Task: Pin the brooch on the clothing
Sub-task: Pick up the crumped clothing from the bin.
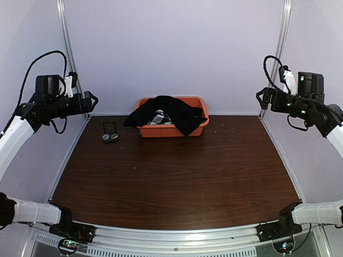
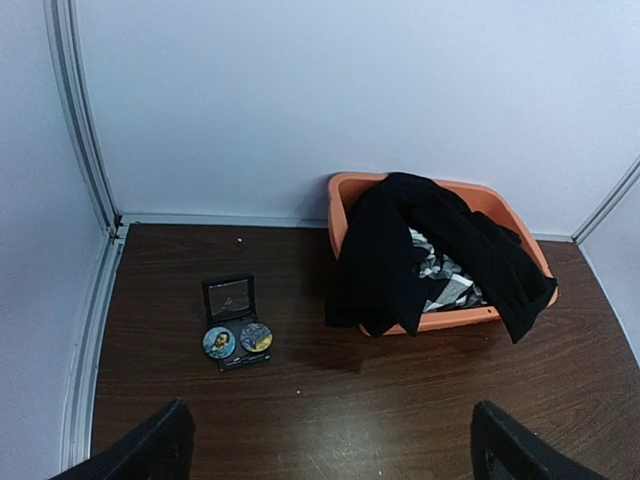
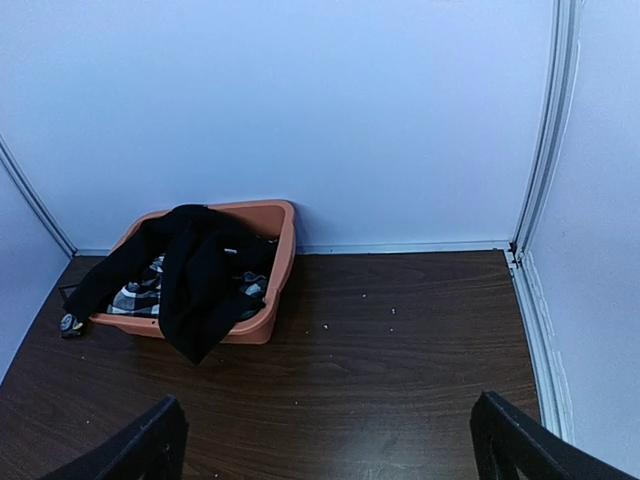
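Not yet begun: my left end effector [image 2: 330,420] and right end effector [image 3: 328,415] hang wide open, empty. The black shirt [image 2: 400,250] drapes the orange tub [image 2: 345,195] well ahead of both (brooches [image 2: 219,342] lie ahead-left of my left). Next, I'd say: lift it out flat.

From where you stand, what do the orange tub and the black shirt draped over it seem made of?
The orange tub looks like moulded plastic, matte: smooth walls, rounded rim. The black shirt looks like soft, dull cloth: it droops limply over the rim in folds. Which fibre, I cannot tell.
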Robot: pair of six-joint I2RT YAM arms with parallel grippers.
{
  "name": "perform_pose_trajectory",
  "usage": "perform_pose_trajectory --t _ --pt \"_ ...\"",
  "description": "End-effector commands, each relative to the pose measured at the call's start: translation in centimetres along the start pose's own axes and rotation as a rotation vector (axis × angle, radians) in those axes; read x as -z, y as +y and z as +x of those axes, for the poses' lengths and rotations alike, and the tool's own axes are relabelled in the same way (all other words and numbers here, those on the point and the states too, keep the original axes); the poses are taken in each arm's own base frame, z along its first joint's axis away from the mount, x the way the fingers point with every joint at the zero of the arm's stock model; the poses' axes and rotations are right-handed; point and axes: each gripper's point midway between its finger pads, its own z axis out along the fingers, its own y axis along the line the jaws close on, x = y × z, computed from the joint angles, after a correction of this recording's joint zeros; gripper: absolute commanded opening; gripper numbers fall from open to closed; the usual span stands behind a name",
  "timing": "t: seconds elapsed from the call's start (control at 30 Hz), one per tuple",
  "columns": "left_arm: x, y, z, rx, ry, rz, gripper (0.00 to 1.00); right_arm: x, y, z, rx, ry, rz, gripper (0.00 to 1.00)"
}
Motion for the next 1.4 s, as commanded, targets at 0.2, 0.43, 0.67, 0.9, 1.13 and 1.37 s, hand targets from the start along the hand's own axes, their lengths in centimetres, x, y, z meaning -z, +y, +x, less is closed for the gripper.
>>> perform_pose_trajectory --t 0.2,0.43,0.67,0.9,1.13,1.37 --pt "0.4 -1.6 -1.5 -0.040 -0.079 0.103 0.98 -2.5 0.4 0.4 -0.040 0.005 -0.013 1.00" --pt "-3.0 -4.3 -4.5 -0.085 -0.107 0.142 0.98 -9.2 8.3 1.1 0.219 0.069 -0.064 1.00" --pt "-11.2 -5.9 -0.5 -0.221 0.090 0.117 0.98 -15.4 16.0 6.2 0.520 0.135 -0.131 1.00" --pt "-15.9 -9.3 7.3 -0.503 0.219 0.249 0.98 -17.0 20.9 12.4 0.732 0.085 -0.240 1.00" --pt "-18.6 -8.8 10.9 -0.569 0.289 0.269 0.98 -19.9 21.9 14.1 0.696 0.033 -0.213 1.00" --pt "-21.2 -8.2 12.3 -0.595 0.310 0.240 0.98 -23.8 22.5 17.0 0.659 0.083 -0.182 1.00"
